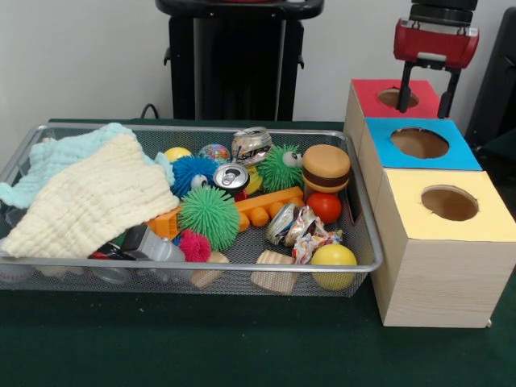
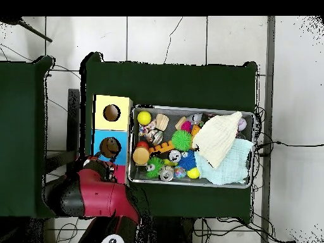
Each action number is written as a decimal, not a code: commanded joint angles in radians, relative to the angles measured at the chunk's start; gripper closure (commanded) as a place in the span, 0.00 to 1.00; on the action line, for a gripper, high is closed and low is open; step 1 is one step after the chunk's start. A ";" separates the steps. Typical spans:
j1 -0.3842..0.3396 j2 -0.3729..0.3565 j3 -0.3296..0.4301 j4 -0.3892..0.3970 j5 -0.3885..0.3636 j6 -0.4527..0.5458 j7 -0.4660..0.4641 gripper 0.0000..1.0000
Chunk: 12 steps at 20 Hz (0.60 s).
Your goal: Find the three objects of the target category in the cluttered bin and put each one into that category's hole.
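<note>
The bin [image 1: 201, 265] is a silver wire-mesh basket on the green table; it also shows in the overhead view [image 2: 190, 108]. It holds crushed cans [image 1: 251, 144], green spiky balls [image 1: 209, 215], a blue spiky ball [image 1: 190, 172], a yellow ball [image 1: 333, 257], a red ball [image 1: 324, 207], a toy burger [image 1: 326, 167], wooden blocks [image 1: 272, 270] and cloths [image 1: 89, 201]. My gripper [image 1: 422, 111] hangs open and empty just above the back part of the blue-topped box, to the right of the bin. My arm [image 2: 95, 193] covers the red-topped box in the overhead view.
Three wooden boxes stand in a row beside the bin: red-topped at the back, blue-topped [image 1: 387, 133] in the middle, yellow-topped [image 1: 484, 222] in front, each with a round hole. The black pedestal [image 1: 238, 56] stands behind the bin.
</note>
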 commanded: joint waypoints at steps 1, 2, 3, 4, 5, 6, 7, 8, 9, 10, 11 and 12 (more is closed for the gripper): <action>-0.038 0.009 0.077 -0.008 0.034 -0.005 0.186 0.00; -0.042 -0.002 0.078 -0.006 0.031 0.006 0.180 0.00; -0.048 -0.015 0.077 -0.002 0.027 0.018 0.172 0.00; -0.053 -0.032 0.073 0.000 0.020 0.038 0.159 0.00; -0.066 -0.052 0.074 0.005 0.010 0.056 0.142 0.00; -0.083 -0.072 0.077 0.015 -0.003 0.066 0.122 0.00; -0.109 -0.090 0.086 0.026 -0.015 0.069 0.100 0.00; -0.133 -0.100 0.092 0.032 -0.029 0.067 0.080 0.00; -0.164 -0.114 0.108 0.044 -0.040 0.065 0.060 0.00; -0.196 -0.128 0.124 0.056 -0.051 0.063 0.040 0.00; -0.223 -0.141 0.134 0.065 -0.062 0.064 0.022 0.00; -0.251 -0.149 0.148 0.071 -0.077 0.062 0.003 0.00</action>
